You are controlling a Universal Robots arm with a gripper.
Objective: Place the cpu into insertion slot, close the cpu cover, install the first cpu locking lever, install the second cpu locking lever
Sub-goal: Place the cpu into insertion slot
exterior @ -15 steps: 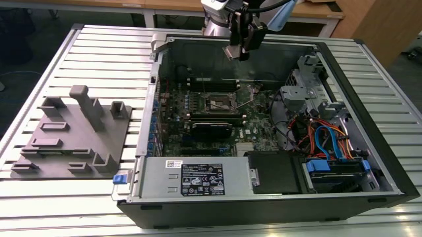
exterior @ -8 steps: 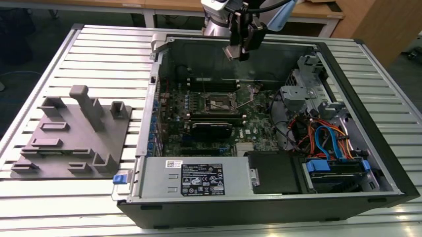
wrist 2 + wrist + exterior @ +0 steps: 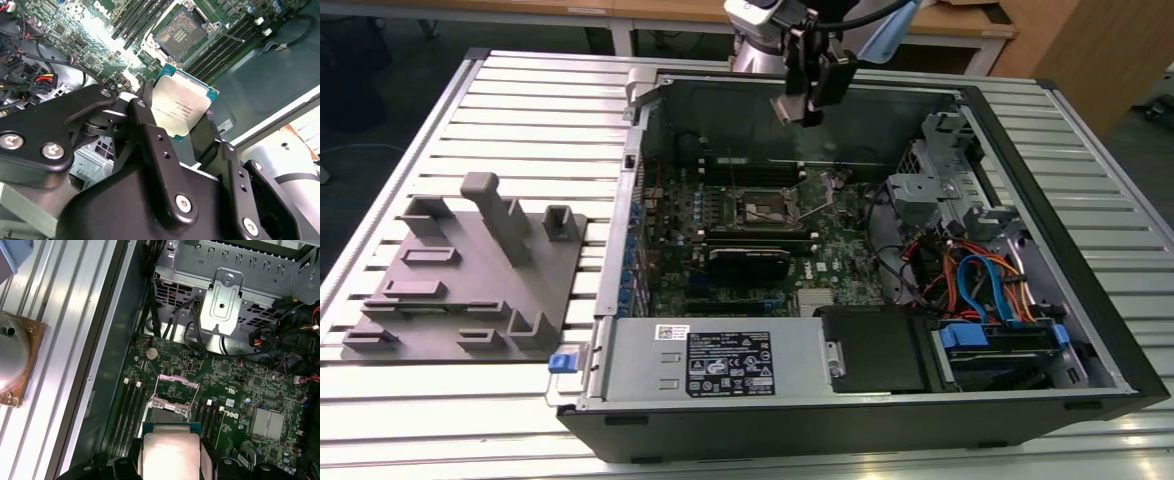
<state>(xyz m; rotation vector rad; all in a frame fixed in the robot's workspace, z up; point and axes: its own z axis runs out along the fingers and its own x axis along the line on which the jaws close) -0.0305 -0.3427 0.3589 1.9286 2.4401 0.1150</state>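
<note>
The pincer [image 3: 176,120] grips the cpu [image 3: 184,106] by its edges, as seen in both wrist views. The exterior view alone shows it hanging high over the open computer case [image 3: 1067,300], well apart from the uncovered insertion slot [image 3: 767,208].

The computer case [image 3: 1105,335] is open on top, so above the insertion slot [image 3: 765,207] there is free room. To the exterior view's right of the slot the grey drive cage [image 3: 927,185] and loose cables [image 3: 961,275] stand in the way, and on the near side a black card [image 3: 747,262] rises from the board. The gripper [image 3: 801,115], closed on the cpu [image 3: 182,107], hangs near the case's far wall [image 3: 720,110].
</note>
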